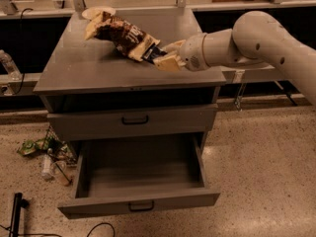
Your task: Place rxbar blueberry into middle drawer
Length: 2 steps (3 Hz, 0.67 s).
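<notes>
The rxbar blueberry (pixel 152 53) is a small dark bar held over the grey cabinet top, right against the near end of the brown and cream snack bag (pixel 123 33). My gripper (pixel 162 56) reaches in from the right, its cream fingers (pixel 168 63) closed around the bar's right end. The bar is held clear of the surface. The middle drawer (pixel 140 201) is pulled open below, its deep grey tray empty, with a small black handle on its narrow front.
A closed taller-fronted drawer (pixel 134 122) sits above the open one. A white plate (pixel 98 12) is at the cabinet's back left. Litter and bottles (pixel 49 157) lie on the floor to the left. A black pole (pixel 16 211) stands at lower left.
</notes>
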Tool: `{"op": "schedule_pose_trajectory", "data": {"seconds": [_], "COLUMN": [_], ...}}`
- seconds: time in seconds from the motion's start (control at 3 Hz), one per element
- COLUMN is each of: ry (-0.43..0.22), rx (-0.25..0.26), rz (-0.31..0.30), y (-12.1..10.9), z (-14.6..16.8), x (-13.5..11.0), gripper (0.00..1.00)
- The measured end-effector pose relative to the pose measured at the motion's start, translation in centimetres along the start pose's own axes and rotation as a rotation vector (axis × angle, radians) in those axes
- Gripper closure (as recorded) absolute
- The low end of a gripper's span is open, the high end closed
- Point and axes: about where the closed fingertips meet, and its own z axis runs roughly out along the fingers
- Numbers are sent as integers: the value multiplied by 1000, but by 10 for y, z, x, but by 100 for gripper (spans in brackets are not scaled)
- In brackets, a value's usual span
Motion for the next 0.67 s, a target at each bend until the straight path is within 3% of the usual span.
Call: {"op": "schedule_pose_trajectory", "data": {"seconds": [0.33, 0.67], "ry": [39, 80], "rx": [-116, -232], "rz": [16, 41], "y": [57, 113], "z": [0, -6], "x": [8, 41], "gripper": [100, 100]}}
